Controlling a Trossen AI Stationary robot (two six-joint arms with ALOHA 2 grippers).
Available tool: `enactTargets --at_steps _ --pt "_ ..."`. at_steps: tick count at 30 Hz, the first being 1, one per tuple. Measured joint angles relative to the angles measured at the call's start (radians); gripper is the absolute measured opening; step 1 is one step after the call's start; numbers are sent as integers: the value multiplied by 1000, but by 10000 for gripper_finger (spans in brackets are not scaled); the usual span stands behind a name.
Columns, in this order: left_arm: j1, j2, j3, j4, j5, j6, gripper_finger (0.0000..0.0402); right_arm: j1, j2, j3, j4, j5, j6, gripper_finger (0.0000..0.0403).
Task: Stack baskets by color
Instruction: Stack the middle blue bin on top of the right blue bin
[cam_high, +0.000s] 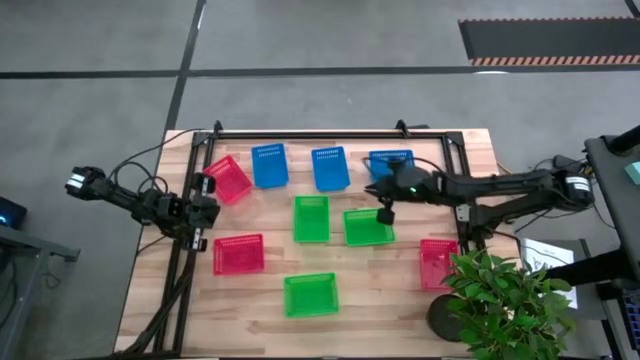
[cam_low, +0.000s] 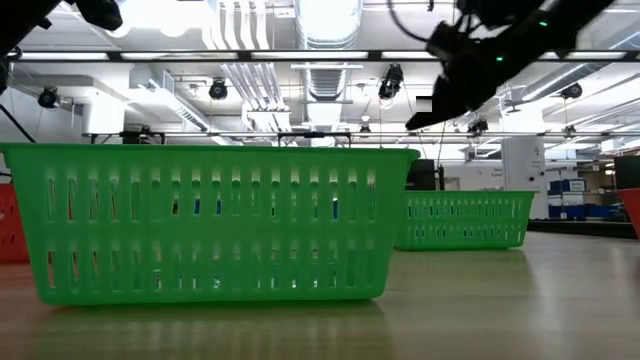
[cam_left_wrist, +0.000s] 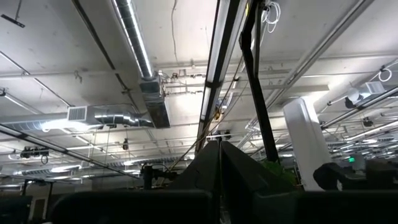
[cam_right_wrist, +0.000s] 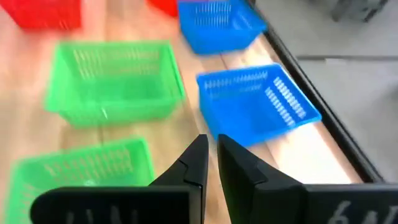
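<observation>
Baskets, nine in all, lie separately on the wooden table (cam_high: 160, 300), none stacked. Along the far edge, from the left arm's side to the right arm's: a tilted red basket (cam_high: 228, 179), a first blue basket (cam_high: 269, 165), a second blue basket (cam_high: 330, 168), and a third blue basket (cam_high: 391, 162) partly hidden under the right arm. In the middle band stand a second red basket (cam_high: 239, 254), an upright green basket (cam_high: 311, 218) and a second green basket (cam_high: 367, 227), the two green ones just beside each other. A third green basket (cam_high: 310, 295) sits alone near the front edge and fills the foreground of the low view. A third red basket (cam_high: 438, 263) lies at the right-hand edge, just beside a potted plant (cam_high: 505, 305).

Right gripper (cam_high: 385, 214) hangs above the table, over the far corner of the second green basket; its fingers (cam_right_wrist: 198, 163) stand nearly together with only a narrow gap and grasp nothing. Its wrist view looks down past the fingertips at two green and two blue baskets.

Left gripper (cam_high: 200, 212) rests at the left edge of the table over the black frame rail (cam_high: 190, 195), between the two left-hand red baskets. Its fingers (cam_left_wrist: 202, 168) are clenched, empty, and point up toward the ceiling.
</observation>
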Motion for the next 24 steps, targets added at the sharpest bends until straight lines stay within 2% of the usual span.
enactTargets --at_steps 4,12,20,24 --pt "0 -3 0 1 0 -1 0 -53 134 134 -131 -12 -105 28" --pt "-1 -6 1 0 6 -1 0 -163 355 353 -322 -132 -271 28" --pt "-1 -6 -1 -1 6 -1 0 -190 518 551 -525 -135 -428 28" --pt "0 -5 -1 -1 7 -1 0 -190 567 610 -588 -132 -603 28"
